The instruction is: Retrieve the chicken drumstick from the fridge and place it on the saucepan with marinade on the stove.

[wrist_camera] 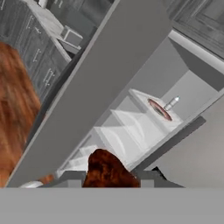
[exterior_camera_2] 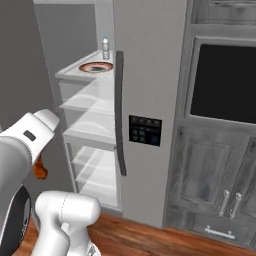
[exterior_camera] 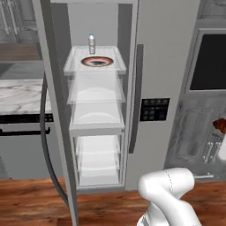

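Open fridge door (exterior_camera: 53,110) at nine o'clock; fridge (exterior_camera: 154,66) shelves at centre, an empty plate (exterior_camera: 97,61) and bottle (exterior_camera: 91,43) up at twelve. Chicken drumstick (wrist_camera: 107,170) clamped between the fingers (wrist_camera: 107,181), clear of the shelves. Retrieval looks done. Next: swing toward the stove, lower onto the saucepan.

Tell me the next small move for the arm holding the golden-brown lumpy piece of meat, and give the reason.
Probably carry it further from the tall grey fridge and turn toward the stove. The golden-brown chicken drumstick sits between the dark fingertips of the gripper, already outside the open compartment; the round plate and small bottle remain on the top shelf.
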